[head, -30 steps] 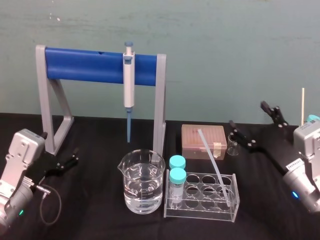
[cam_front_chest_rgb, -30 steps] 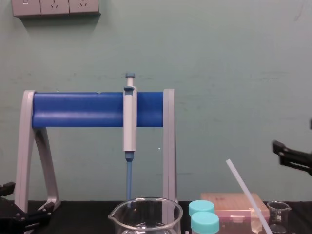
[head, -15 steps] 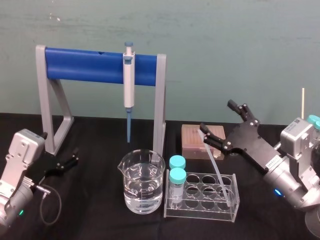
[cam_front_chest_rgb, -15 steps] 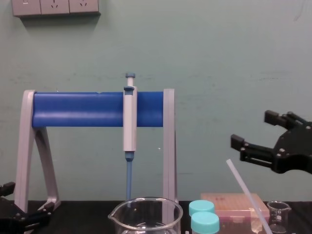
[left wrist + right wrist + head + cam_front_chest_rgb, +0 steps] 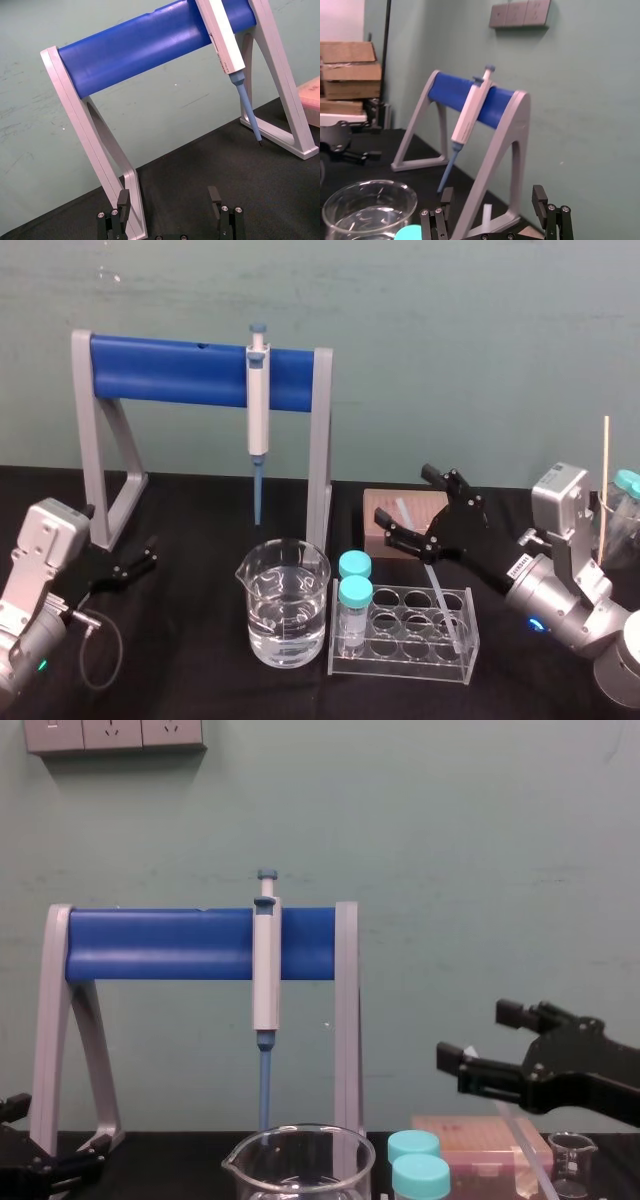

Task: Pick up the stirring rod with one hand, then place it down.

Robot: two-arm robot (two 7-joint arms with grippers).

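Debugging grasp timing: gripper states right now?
Left gripper: open, empty, parked at the left.
Right gripper: open, straddling the stirring rod, not closed on it.

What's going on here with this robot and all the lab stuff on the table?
The robot is set to pick up the stirring rod, which leans in the clear test tube rack. The right gripper is open, with its fingers on either side of the rod's upper end, not yet closed on it. The left gripper sits open and idle by the foot of the pipette stand. The rod has not been lifted.
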